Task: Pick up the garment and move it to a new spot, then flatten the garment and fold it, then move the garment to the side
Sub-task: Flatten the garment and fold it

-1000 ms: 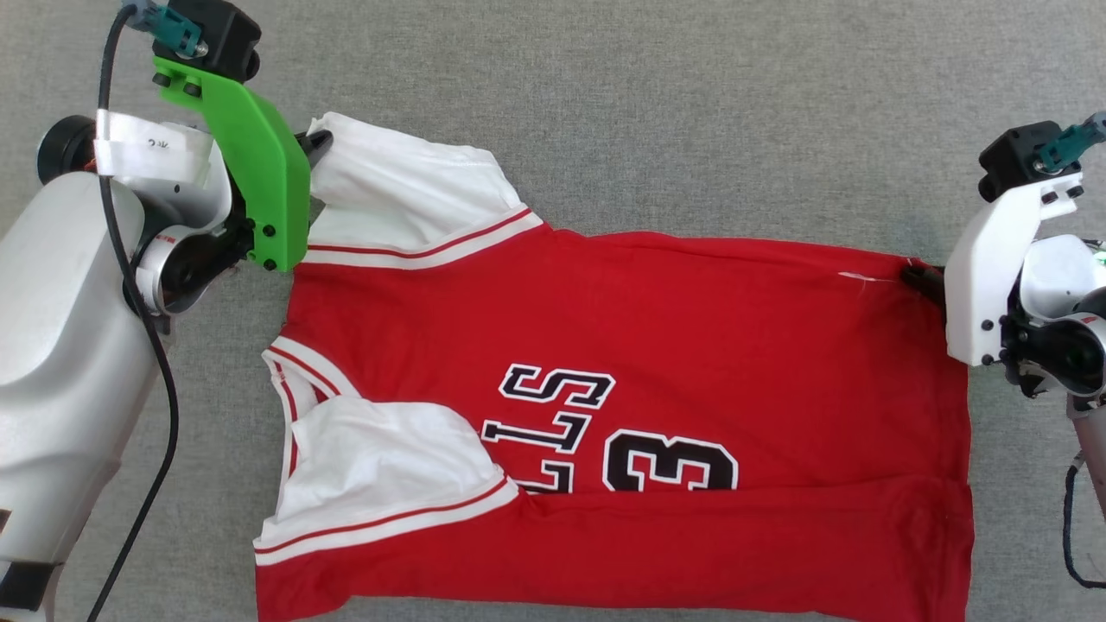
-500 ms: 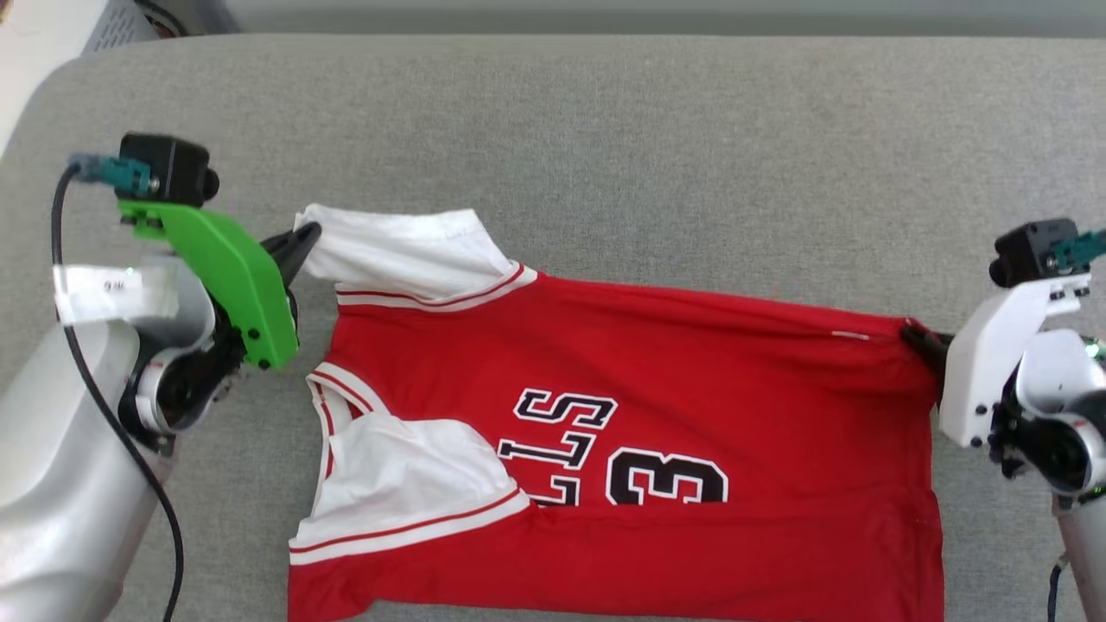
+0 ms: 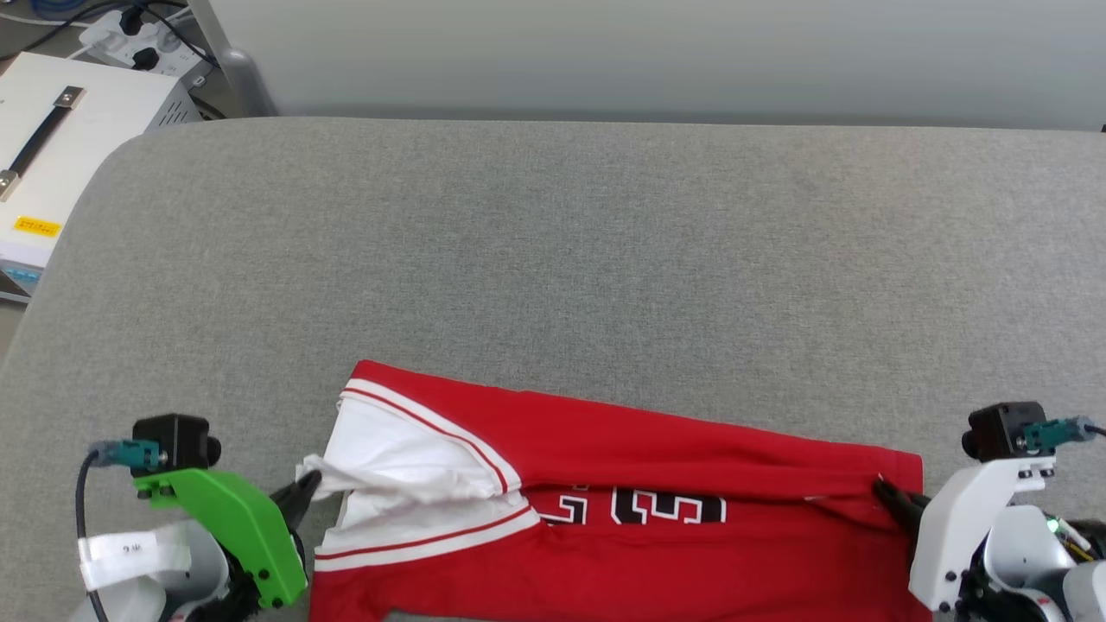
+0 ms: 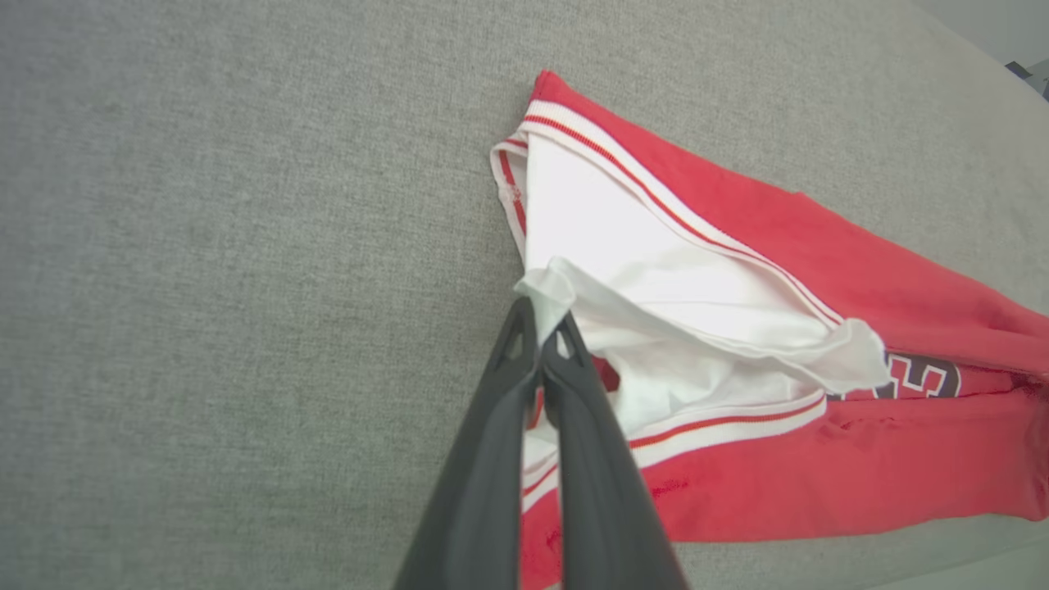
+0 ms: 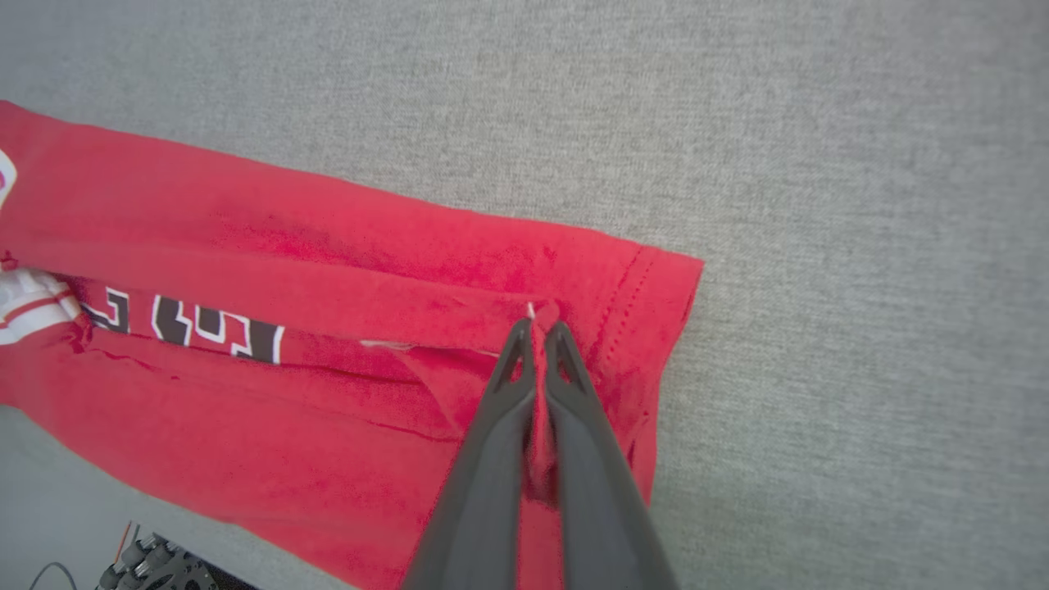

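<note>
Left gripper [image 3: 304, 492] is clamped on the tip of the white sleeve [image 3: 406, 471]; in the left wrist view both fingers of this gripper [image 4: 541, 319] are pressed together with cloth bunched between them. Right gripper [image 3: 890, 497] is pinched shut on red cloth just inside the hem [image 3: 903, 471], with its tips [image 5: 537, 328] closed on a small ridge of fabric.

Garment [image 3: 691, 458] is stretched between the two grippers, lying left to right along the near side of the grey surface [image 3: 553, 259]. Its far long edge is folded over toward the robot, so only a thin strip of the black lettering [image 3: 665, 508] is exposed. The collar end is on the left and the hem on the right. The sleeve is crumpled and lifted off the body by the left gripper. The garment's near part runs off the bottom of the head view.

Past the surface's far left corner, off the surface, are a white box [image 3: 52, 147] with a black handle and a yellow label, a power strip [image 3: 130, 39] with plugs and a metal post [image 3: 233, 78]. A pale wall [image 3: 605, 52] runs behind the far edge. All of these are well apart from the garment and both arms.
</note>
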Available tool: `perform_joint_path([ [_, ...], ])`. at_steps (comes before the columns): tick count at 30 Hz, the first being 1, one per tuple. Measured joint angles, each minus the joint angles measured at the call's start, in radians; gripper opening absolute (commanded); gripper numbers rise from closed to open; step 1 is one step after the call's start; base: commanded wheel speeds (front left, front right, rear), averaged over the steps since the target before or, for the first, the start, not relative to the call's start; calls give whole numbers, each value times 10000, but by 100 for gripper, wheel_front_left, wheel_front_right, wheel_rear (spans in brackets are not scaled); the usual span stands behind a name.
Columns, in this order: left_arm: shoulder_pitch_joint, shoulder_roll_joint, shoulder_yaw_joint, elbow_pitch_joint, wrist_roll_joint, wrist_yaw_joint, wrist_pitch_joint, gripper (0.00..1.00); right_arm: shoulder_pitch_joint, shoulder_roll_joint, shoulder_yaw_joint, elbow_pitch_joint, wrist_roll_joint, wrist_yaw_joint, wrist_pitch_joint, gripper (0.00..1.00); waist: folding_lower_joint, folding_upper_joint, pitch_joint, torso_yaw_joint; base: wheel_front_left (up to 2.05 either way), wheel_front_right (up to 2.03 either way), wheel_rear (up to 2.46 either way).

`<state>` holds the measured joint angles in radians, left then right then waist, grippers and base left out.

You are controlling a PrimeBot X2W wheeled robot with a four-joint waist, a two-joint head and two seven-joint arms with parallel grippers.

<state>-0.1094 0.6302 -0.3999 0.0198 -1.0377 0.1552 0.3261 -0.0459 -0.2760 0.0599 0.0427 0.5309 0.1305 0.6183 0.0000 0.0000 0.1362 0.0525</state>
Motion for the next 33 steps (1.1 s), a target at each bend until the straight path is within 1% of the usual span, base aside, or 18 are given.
perform_joint_path([
  [3,558,-33,2,2,-138,96,-73,0,468,180,-92,29,-59,0,-157,0,0,0,-23,29,0,0,0],
  [7,1007,-113,-2,224,-284,119,-148,0,882,382,-184,119,-171,0,-343,0,0,0,-54,-25,0,0,0],
  [8,1079,-157,-38,316,-284,119,-186,0,959,483,-180,182,-171,0,-407,20,0,0,-54,-50,0,0,0],
  [9,1099,-222,-86,393,-284,102,-203,0,1022,569,-178,228,-169,0,-449,75,0,0,-53,-67,0,0,0],
  [10,1101,-339,-140,495,-284,61,-301,0,1092,677,-171,276,-186,0,-591,100,0,0,-50,-85,0,0,0],
  [11,1099,-453,-188,621,-284,29,-389,16,1117,771,-167,316,-257,0,-784,100,0,0,-49,-102,0,0,0],
  [12,1089,-550,-238,748,-268,-23,-466,50,1127,871,-201,351,-270,0,-988,100,0,0,-44,-116,0,0,0],
  [13,1087,-639,-261,826,-265,-31,-548,100,1135,940,-203,362,-272,0,-1147,100,0,0,-43,-128,0,0,0],
  [17,1047,-894,-372,1003,-2,-146,-1039,100,1142,1195,-224,272,-359,0,-2102,100,0,0,-78,-182,0,0,0],
  [19,972,-991,-347,961,82,-328,-1434,100,1151,1269,-290,102,-368,0,-2468,100,0,0,-113,-199,0,0,0],
  [21,792,-972,-284,899,291,-453,-1841,100,1176,1315,-341,-163,-397,0,-2646,100,0,0,-162,-201,0,0,0],
  [24,562,-907,-127,709,757,-468,-2470,100,1236,1371,-508,-587,-393,0,-2688,100,0,0,-241,-228,0,0,0],
  [26,445,-884,-71,573,1012,-468,-2886,100,1264,1356,-780,-792,-408,0,-2560,100,0,0,-283,-254,0,0,0],
  [28,338,-909,42,326,1331,-460,-3434,100,1267,1273,-1214,-892,-453,0,-2171,100,0,0,-321,-266,0,0,0],
  [31,197,-941,121,61,1749,-395,-4065,100,1301,1043,-1778,-913,-621,0,-1304,100,0,0,-342,-234,0,0,0],
  [33,119,-970,111,-92,2107,-238,-4431,100,1337,1047,-2061,-955,-631,0,-598,100,0,0,-334,-198,0,0,0],
])
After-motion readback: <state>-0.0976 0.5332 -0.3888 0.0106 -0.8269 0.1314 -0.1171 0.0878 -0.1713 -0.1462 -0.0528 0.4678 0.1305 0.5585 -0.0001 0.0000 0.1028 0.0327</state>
